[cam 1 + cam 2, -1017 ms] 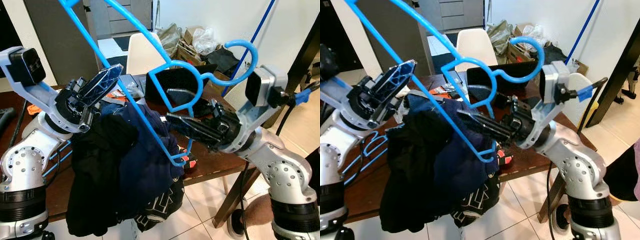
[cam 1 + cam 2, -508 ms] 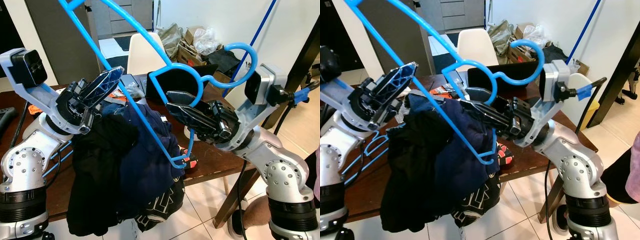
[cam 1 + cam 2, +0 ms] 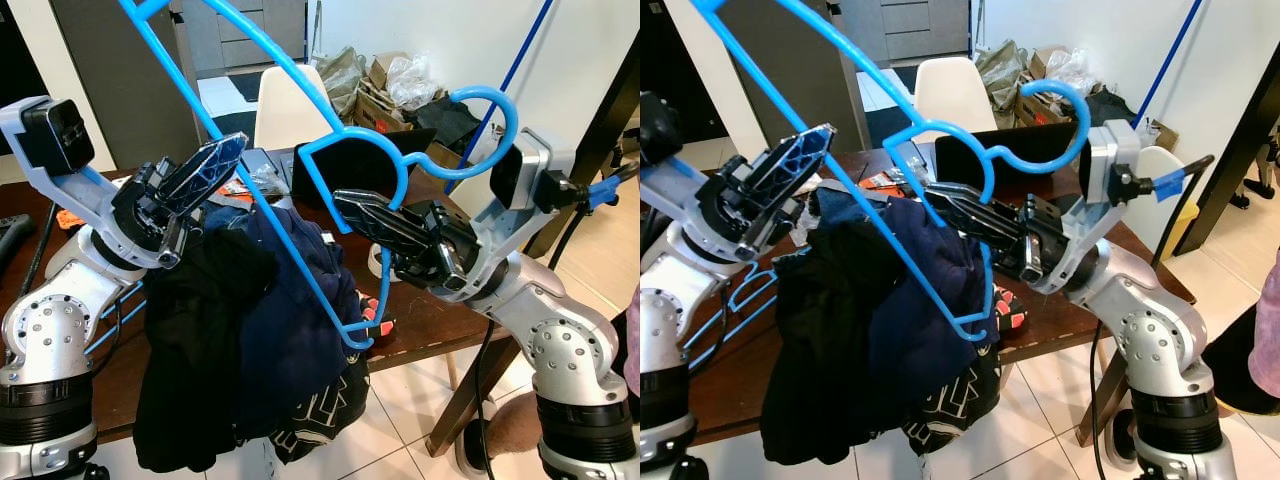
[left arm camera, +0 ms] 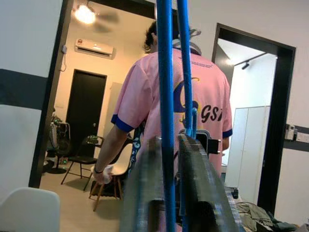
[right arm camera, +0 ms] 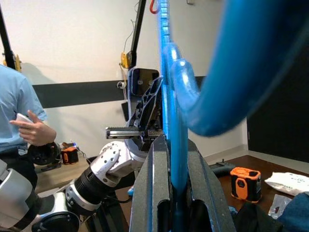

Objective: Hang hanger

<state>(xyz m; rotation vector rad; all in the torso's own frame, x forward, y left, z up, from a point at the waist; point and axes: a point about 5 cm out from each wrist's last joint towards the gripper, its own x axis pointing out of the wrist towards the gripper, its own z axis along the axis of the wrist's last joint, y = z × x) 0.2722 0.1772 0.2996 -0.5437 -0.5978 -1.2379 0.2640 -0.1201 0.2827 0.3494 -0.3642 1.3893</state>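
Note:
A big blue plastic hanger (image 3: 479, 93) is held up in the air over the table, its hook toward my right arm. Dark black and navy clothes (image 3: 240, 340) lie bunched on the table behind the hanger and hang down past the table edge. My left gripper (image 3: 232, 148) is shut on the hanger's long straight bar (image 4: 165, 72). My right gripper (image 3: 345, 202) is shut on the hanger by its neck, just below the hook; that blue bar (image 5: 176, 159) runs between its fingers.
The brown table (image 3: 430, 320) carries a black screen (image 3: 350, 160), small clutter and more blue hangers (image 3: 115, 310) at the left. A white chair (image 3: 285, 105) stands behind it. A person in pink (image 4: 145, 96) and another in light blue (image 5: 14, 111) stand nearby.
My right gripper's fingers, spread around the hanger's neck a second ago, have closed on it. The hanger's lower corner has swung slightly down. The left arm has barely moved.

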